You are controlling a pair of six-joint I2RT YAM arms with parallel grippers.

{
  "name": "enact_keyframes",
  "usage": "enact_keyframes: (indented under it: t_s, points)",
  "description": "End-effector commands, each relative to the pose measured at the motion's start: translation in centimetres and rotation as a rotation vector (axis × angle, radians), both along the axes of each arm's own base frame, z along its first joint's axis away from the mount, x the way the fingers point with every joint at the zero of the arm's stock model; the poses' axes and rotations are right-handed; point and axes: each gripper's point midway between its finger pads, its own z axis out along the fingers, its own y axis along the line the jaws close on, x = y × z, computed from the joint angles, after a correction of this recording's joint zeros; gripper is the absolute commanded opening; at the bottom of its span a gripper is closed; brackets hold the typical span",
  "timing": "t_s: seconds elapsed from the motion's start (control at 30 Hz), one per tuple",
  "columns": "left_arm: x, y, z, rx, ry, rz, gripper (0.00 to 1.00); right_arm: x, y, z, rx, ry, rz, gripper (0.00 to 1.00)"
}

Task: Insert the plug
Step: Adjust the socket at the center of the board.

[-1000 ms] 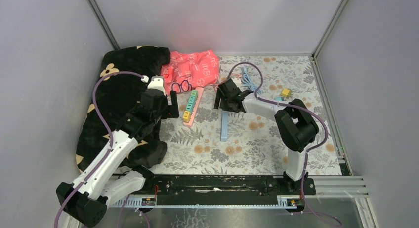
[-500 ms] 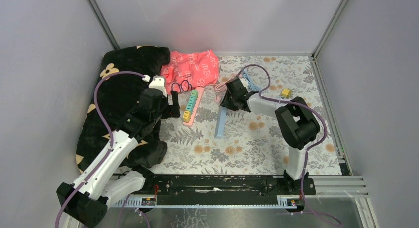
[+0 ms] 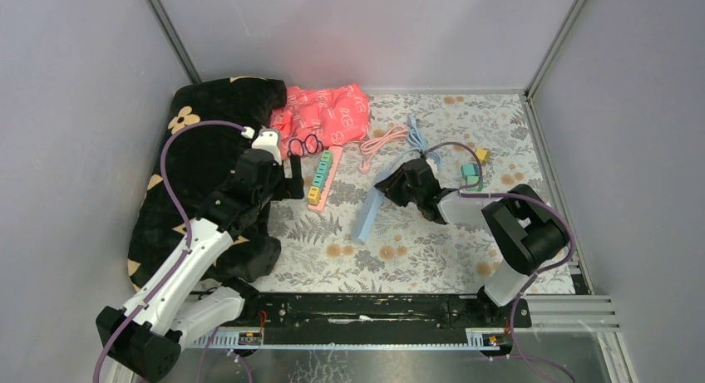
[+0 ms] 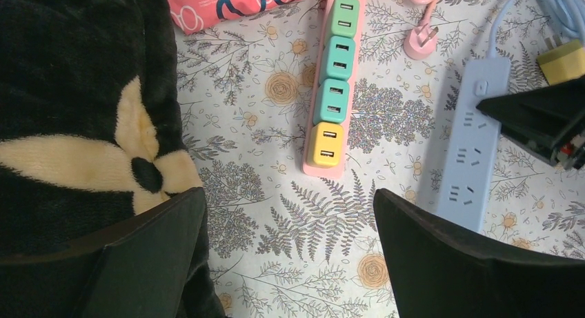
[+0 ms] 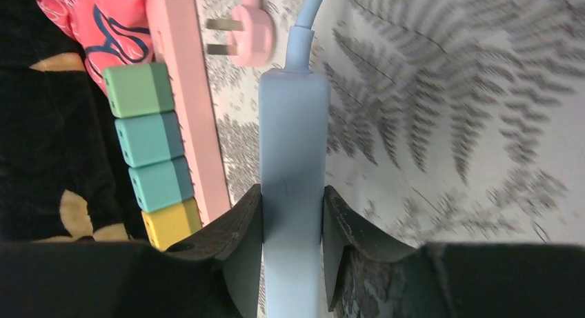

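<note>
Right jaws [image 5: 292, 204] are clenched across the width of the blue power strip [image 5: 292, 125]. Left jaws [image 4: 288, 207] are released wide and empty, hovering beside the strip over the pink strip [image 4: 323, 167]. The pink plug [image 5: 252, 32] lies on the table just off the blue strip's cord end, on the pink-strip side, with its prongs crosswise to the strip's long axis. The left arm is the free one, so the plug pick is probably its job.

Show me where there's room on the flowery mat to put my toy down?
The near mat is bare, between the blue power strip and the black rail. The far right corner too. It's crowded around the pink power strip and pink cable.
</note>
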Motion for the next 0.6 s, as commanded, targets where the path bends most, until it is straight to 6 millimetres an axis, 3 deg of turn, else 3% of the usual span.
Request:
enact_keyframes:
  t_s: [0.0, 0.2, 0.57]
  points:
    - [1.0, -0.4, 0.8, -0.015, -0.049, -0.014, 1.0, -1.3, 0.3, 2.7, 0.126, -0.045, -0.01, 0.11]
    - [0.9, -0.6, 0.6, -0.02, -0.037, -0.027, 1.0, -5.3, -1.7, -1.3, 0.108, 0.059, -0.013, 0.18]
    - [0.0, -4.0, 0.4, -0.138, 0.029, -0.152, 1.0, -9.5, -5.1, -5.5, -0.044, 0.146, 0.014, 0.52]
